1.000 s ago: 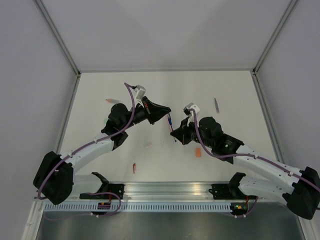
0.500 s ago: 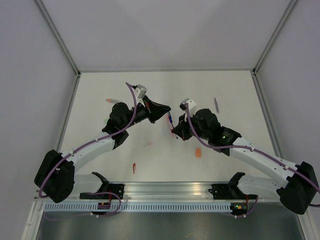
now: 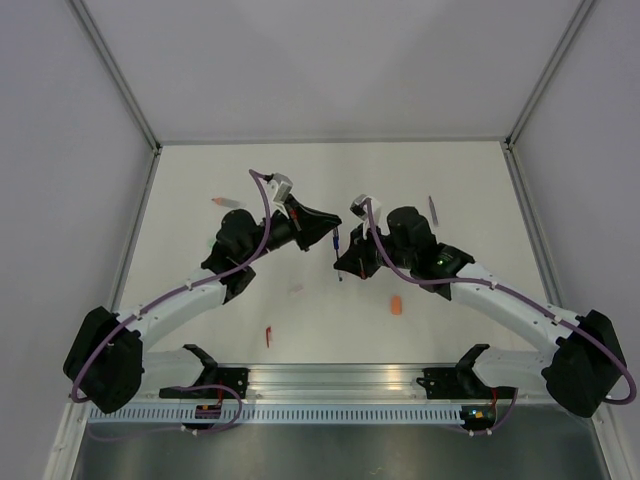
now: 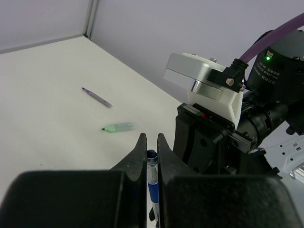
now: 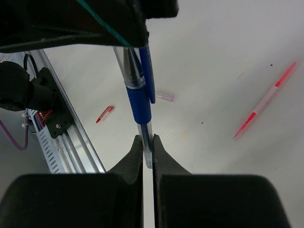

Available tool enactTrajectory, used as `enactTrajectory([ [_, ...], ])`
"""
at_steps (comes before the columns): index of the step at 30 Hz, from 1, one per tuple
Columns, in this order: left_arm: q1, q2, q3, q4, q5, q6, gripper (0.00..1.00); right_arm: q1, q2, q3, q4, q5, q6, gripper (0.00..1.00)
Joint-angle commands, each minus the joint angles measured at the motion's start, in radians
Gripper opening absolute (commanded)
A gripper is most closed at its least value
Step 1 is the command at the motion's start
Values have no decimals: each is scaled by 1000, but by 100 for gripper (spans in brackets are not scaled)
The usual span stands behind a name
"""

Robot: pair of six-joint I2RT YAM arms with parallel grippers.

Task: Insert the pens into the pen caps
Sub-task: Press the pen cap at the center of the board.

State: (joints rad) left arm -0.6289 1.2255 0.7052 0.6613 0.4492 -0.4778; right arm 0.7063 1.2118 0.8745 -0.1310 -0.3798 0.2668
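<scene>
My left gripper (image 3: 334, 238) is shut on a clear pen cap (image 4: 152, 164) with a dark blue end and a blue clip (image 5: 148, 71). My right gripper (image 3: 344, 264) is shut on the clear tail of a blue pen (image 5: 138, 104). The pen's grey tip cone sits inside the cap, so pen and cap form one line between the two grippers (image 3: 338, 246). A red and pale pen (image 5: 266, 100) lies on the table. A dark grey pen (image 4: 97, 97) and a mint green cap (image 4: 118, 127) lie beyond the left fingers (image 4: 140, 152).
On the white table (image 3: 460, 180) lie a grey pen (image 3: 433, 210), an orange cap (image 3: 397, 305), a salmon pen (image 3: 228, 202) and a red cap (image 3: 268, 336). A small pale cap (image 5: 165, 97) lies under the held pen. The aluminium rail (image 3: 330, 380) runs along the near edge.
My right arm has moved only a little, keeping its gripper close under the left gripper. The left gripper has stayed nearly in place with its blue piece.
</scene>
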Motion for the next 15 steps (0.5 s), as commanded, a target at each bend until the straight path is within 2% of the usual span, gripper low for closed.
enactTrajectory([
  [1,-61,22,-62,-204,209,-22,2,-48,-67,17,367,64,15,0],
  [3,-61,22,-61,-204,206,-27,5,-48,-74,4,367,56,18,0],
  [4,-61,20,-59,-204,203,-31,14,-50,-74,6,364,38,22,0],
  [7,-60,2,-61,-215,178,-33,32,-48,-63,3,361,12,31,0],
  [15,-43,-52,-76,-229,131,-39,42,-38,-61,-54,343,-13,25,0],
])
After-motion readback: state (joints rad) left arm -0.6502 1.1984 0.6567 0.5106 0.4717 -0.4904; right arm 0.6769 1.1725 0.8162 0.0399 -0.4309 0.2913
